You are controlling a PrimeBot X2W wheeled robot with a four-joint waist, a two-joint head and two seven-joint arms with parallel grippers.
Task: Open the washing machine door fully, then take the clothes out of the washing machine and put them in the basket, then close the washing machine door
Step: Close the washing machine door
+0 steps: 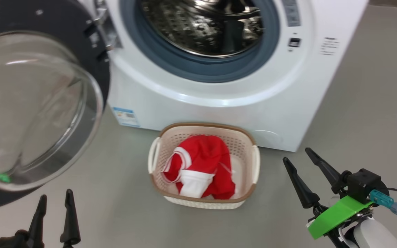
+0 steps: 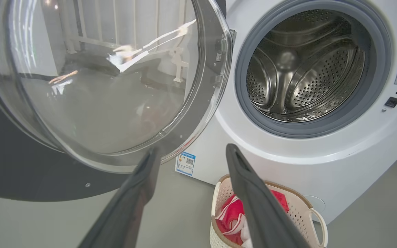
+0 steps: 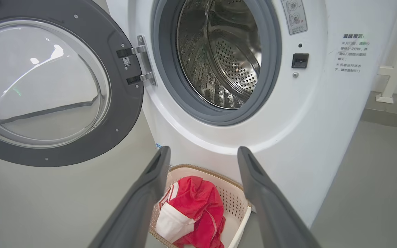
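Head view: the washing machine door (image 1: 36, 103) stands swung wide to the left on its hinge (image 1: 107, 31), glass bulge toward the camera, its left part cut off by the frame. The washing machine (image 1: 219, 110) faces forward. The basket (image 1: 205, 125) sits on the floor just in front of it, handles left and right, with red-and-white clothes (image 1: 205, 158) heaped inside. The blue label sticker (image 1: 126, 117) is too small to read. Left gripper (image 1: 56, 193) and right gripper (image 1: 296, 154) hang low, fingers spread, gripping nothing.
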